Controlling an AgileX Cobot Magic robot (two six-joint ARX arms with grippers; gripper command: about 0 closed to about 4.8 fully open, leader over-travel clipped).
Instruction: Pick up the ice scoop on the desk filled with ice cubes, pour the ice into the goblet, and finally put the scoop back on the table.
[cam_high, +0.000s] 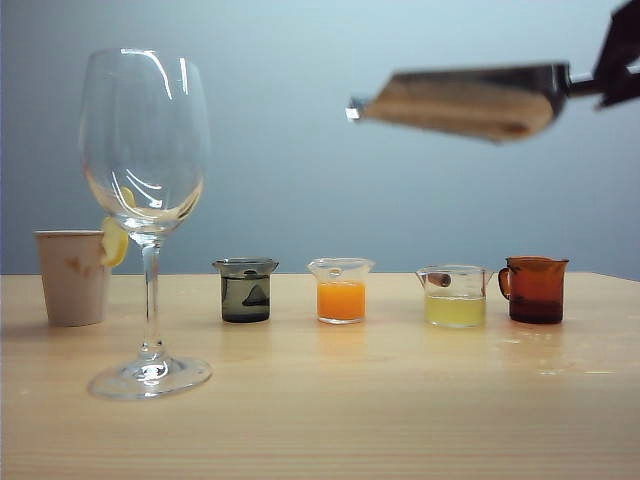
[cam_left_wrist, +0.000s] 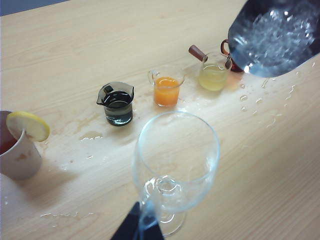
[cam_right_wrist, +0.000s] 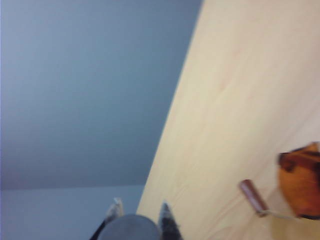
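Observation:
The goblet (cam_high: 146, 140) stands upright and empty on the desk (cam_high: 400, 420) at the left. High at the upper right hangs the ice scoop (cam_high: 470, 100), nearly level, well to the right of the goblet and above the small beakers. My right gripper (cam_high: 618, 62) is shut on its handle. In the right wrist view its fingertips (cam_right_wrist: 141, 211) clamp the grey handle end (cam_right_wrist: 131, 228). The left wrist view looks down on the goblet (cam_left_wrist: 175, 160) and on the scoop (cam_left_wrist: 250, 62) heaped with ice cubes (cam_left_wrist: 280, 30). My left gripper (cam_left_wrist: 137, 227) shows as one dark wedge beside the goblet's foot.
A row of small vessels stands behind the goblet: a dark beaker (cam_high: 245, 290), an orange one (cam_high: 341, 290), a yellow one (cam_high: 455, 298) and an amber cup (cam_high: 535, 290). A paper cup (cam_high: 72, 277) with a lemon slice stands at the far left. Water drops (cam_left_wrist: 260, 107) dot the wood.

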